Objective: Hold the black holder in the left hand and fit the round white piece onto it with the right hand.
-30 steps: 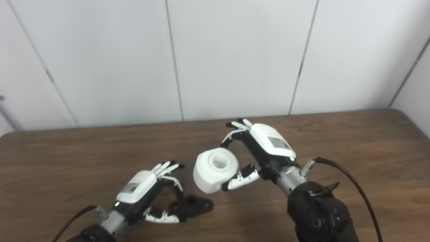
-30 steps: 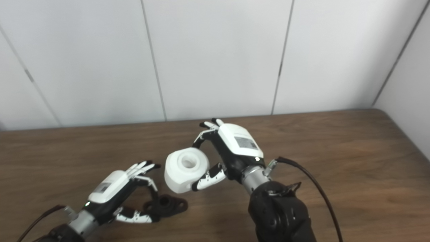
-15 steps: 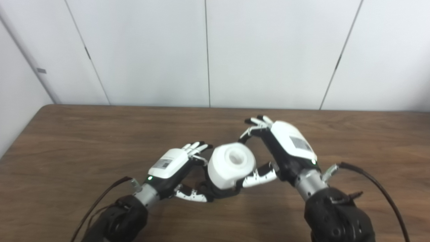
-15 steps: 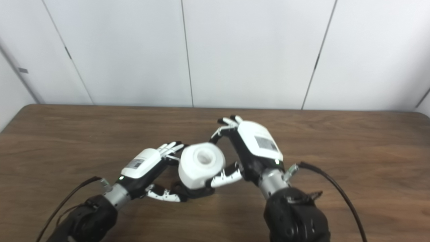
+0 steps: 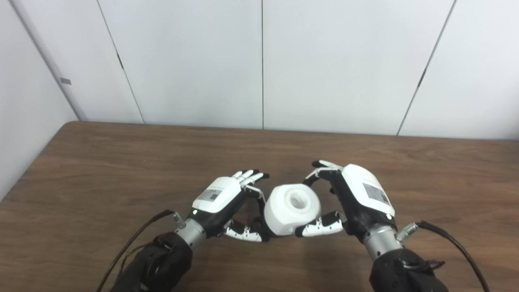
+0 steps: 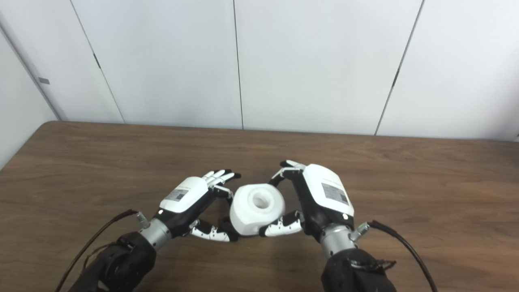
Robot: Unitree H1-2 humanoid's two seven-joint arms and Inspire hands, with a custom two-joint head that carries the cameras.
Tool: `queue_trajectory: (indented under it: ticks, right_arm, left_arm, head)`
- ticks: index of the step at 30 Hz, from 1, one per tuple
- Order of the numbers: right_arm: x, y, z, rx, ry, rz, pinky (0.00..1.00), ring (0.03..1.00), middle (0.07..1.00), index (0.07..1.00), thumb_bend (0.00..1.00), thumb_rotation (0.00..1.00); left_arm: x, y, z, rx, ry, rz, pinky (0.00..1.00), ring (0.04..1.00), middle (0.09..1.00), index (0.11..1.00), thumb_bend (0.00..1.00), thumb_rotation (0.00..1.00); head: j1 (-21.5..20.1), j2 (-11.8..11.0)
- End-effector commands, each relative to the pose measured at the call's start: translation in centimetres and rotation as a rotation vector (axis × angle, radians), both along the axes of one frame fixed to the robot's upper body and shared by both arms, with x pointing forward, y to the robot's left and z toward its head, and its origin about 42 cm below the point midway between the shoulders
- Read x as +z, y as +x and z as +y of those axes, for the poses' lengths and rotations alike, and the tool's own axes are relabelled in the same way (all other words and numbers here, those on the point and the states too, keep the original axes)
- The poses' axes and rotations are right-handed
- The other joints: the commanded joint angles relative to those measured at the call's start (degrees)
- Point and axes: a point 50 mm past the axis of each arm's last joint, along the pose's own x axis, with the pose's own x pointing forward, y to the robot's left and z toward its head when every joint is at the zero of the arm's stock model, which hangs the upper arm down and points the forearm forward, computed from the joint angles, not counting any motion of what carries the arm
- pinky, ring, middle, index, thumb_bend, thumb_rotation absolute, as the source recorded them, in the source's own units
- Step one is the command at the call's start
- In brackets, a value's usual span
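Note:
The round white piece (image 5: 292, 207), a thick drum with a hole in its top face, is held between the thumb and fingers of my right hand (image 5: 359, 198). It sits low over the table, pressed against my left hand (image 5: 221, 198). The black holder (image 5: 258, 224) is almost wholly hidden beneath the white piece. Only a dark sliver shows between my left thumb and the fingers curled down around it. Whether the white piece is seated on the holder cannot be seen.
The brown wooden table (image 5: 101, 170) stretches wide to both sides, with its left edge near a white wall. White wall panels rise behind the far edge. Black cables trail from the right wrist (image 5: 458, 247) and the left wrist (image 5: 129, 243).
The camera view has shifted. My right hand has carried the white piece left and down until it covers the black holder in my left hand. The holder lay in plain sight before.

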Motion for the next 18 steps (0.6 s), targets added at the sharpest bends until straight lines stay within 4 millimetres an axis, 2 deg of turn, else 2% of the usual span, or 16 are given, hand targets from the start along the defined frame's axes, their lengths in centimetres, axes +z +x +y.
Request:
queue_trajectory:
  ticks: [1,8,18]
  right_arm:
    - [1.4,0.0,0.5,0.000,0.011,-0.095,0.67,0.907,0.886,0.480,0.51,0.15]
    - [0.9,0.0,0.2,-0.054,-0.013,-0.109,0.64,0.881,0.870,0.480,0.51,0.15]
    - [0.1,0.1,-0.7,-0.111,-0.020,-0.083,0.62,0.865,0.862,0.480,0.51,0.15]
  left_arm:
    - [1.7,0.5,-0.2,-0.008,-0.024,-0.074,1.00,0.989,0.951,0.481,0.51,0.04]
    - [1.5,0.4,-0.4,-0.006,-0.026,-0.075,1.00,0.985,0.950,0.481,0.52,0.04]
    - [1.0,0.3,-1.0,-0.004,-0.031,-0.068,1.00,0.988,0.951,0.481,0.52,0.04]
  head:
    - [0.1,-0.1]
    - [0.4,-0.5]
    - [2.2,-2.7]
